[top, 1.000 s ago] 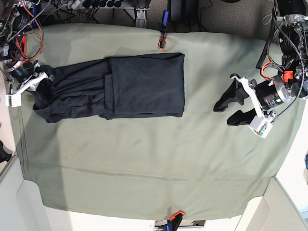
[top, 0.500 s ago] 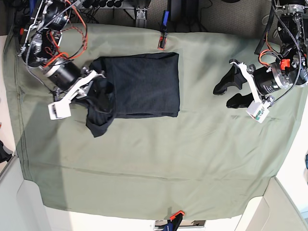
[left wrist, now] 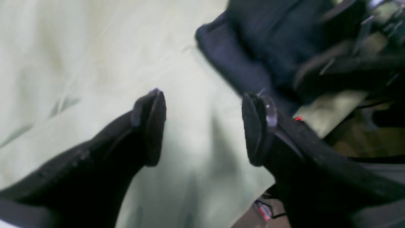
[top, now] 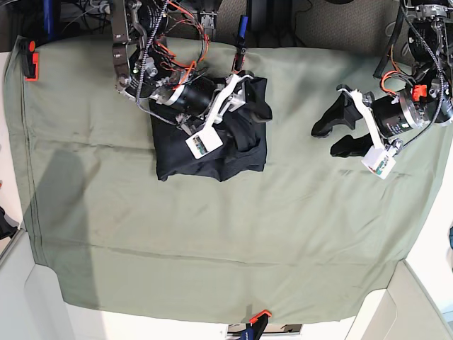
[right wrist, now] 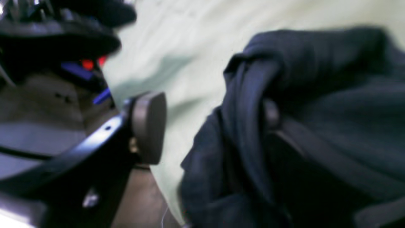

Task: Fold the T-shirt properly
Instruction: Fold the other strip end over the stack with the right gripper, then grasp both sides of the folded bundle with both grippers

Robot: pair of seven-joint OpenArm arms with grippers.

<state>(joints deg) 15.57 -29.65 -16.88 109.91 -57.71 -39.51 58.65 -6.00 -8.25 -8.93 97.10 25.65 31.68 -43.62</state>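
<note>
The dark navy T-shirt (top: 205,152) lies as a compact folded bundle on the pale green sheet (top: 212,234), left of centre. My right gripper (top: 253,103) is over the bundle's far right end. In the right wrist view its jaws (right wrist: 210,123) stand apart, and a thick fold of the shirt (right wrist: 316,95) drapes over one finger, with green sheet showing in the gap. My left gripper (top: 329,138) is open and empty over bare sheet to the right of the shirt. In the left wrist view (left wrist: 202,126) the shirt's edge (left wrist: 253,38) lies beyond its fingertips.
Clamps pin the sheet: one at the far left corner (top: 28,60), one at the back edge (top: 238,60), one at the front edge (top: 255,322). Cables and arm bases crowd the back. The table's edge runs close on the right behind the left arm.
My right arm swept from the far left across to the right, carrying the shirt's left end over the folded body. The shirt became a shorter bundle. My left arm barely moved.
</note>
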